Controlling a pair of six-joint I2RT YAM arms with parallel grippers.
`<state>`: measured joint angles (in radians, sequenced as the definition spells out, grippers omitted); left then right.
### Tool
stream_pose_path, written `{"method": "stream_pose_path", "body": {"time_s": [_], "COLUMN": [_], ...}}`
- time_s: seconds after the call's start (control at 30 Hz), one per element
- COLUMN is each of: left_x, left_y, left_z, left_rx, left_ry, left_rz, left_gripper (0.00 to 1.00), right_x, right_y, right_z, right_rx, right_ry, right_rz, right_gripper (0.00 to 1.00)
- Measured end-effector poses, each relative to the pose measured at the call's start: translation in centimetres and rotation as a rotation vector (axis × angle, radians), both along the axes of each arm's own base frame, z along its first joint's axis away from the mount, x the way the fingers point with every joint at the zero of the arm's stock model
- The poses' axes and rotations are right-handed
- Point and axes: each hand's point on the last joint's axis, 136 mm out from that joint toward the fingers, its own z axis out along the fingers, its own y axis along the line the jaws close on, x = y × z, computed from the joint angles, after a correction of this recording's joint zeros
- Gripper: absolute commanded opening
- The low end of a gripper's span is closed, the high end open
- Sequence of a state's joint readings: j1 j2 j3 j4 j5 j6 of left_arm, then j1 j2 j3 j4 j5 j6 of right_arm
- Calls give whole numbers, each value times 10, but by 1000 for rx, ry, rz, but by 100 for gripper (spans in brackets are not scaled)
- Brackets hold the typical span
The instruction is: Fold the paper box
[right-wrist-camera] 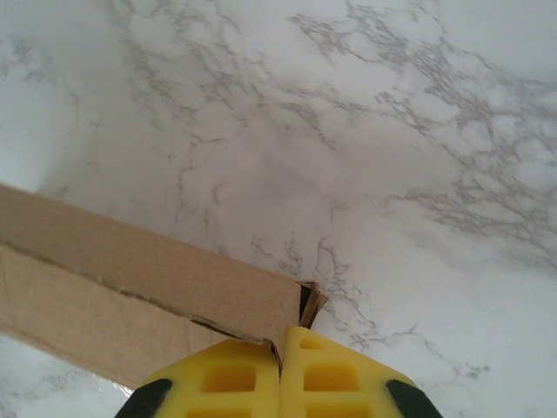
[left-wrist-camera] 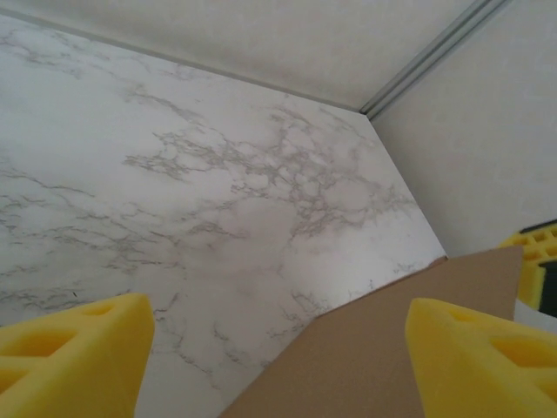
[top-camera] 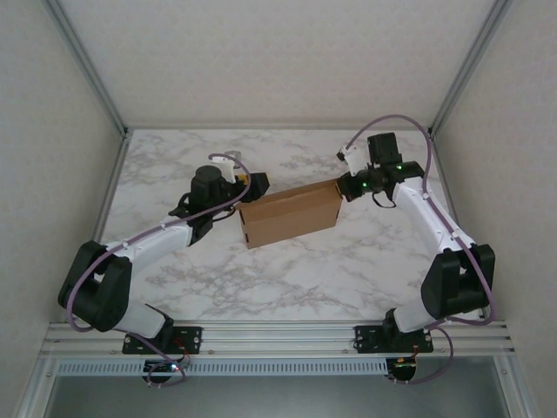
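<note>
Two arms flank the paper box (top-camera: 290, 214), long axis left-right: right fingers (right-wrist-camera: 235, 383) pressed together, seemingly nipping its right-end flap; left fingers (left-wrist-camera: 70, 348) spread at its left end.

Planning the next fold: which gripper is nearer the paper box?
Right: right gripper pinches the paper box at its right end; left gripper open beside the left end.

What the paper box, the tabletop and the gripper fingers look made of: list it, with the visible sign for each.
The paper box: plain brown cardboard, matte; raw fibrous edge at its corner.
The tabletop: white with grey veins, smooth; marble look, possibly printed laminate, cannot tell.
The gripper fingers: yellow, matte, with moulded hollows; likely foam or soft plastic.
</note>
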<state>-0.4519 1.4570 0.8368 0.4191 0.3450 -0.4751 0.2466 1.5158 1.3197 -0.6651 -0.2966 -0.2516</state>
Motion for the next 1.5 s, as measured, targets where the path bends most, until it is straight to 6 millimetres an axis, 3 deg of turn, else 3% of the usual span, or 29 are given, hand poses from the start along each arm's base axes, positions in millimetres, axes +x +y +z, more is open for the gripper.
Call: {"method": "stream_pose_path", "body": {"time_s": [0.33, 0.5, 0.67, 0.77, 0.87, 0.97, 1.07, 1.13, 1.2, 1.23, 1.4, 1.5], "left_x": [-3, -4, -3, 0, 6, 7, -1, -7, -14, -18, -42, -54], "left_y": [-4, -7, -7, -1, 26, 69, 93, 97, 92, 88, 70, 67], "left_z": [2, 5, 5, 5, 12, 40, 77, 92, 98, 99, 89, 86], "left_rx": [-8, -16, -18, -3, 24, 54, 58, 77, 123, 154, 322, 407], "left_ry": [-5, -12, -16, -19, -38, -111, -207, -260, -297, -312, -369, -391], "left_rz": [-23, -36, -37, 1, 116, 281, 373, 370, 320, 283, 82, 6], "left_gripper": [77, 77, 79, 81, 84, 86, 88, 88, 90, 90, 90, 89], "right_x": [27, 29, 23, 19, 16, 13, 12, 12, 12, 12, 15, 14], "right_y": [-10, -17, -15, -12, -12, -14, -14, -13, -12, -10, -8, -17], "right_z": [0, 0, 1, 3, 5, 5, 4, 4, 4, 5, 5, 0], "right_rx": [72, 176, 197, 181, 139, 86, 33, 11, 0, -3, 6, -1], "right_ry": [159, 211, 225, 229, 222, 199, 173, 158, 149, 144, 114, 85], "right_rz": [-355, -598, -709, -709, -673, -604, -525, -480, -449, -430, -411, -462], "right_gripper": [3, 5, 12, 16, 17, 23, 27, 31, 44, 49, 54, 61]}}
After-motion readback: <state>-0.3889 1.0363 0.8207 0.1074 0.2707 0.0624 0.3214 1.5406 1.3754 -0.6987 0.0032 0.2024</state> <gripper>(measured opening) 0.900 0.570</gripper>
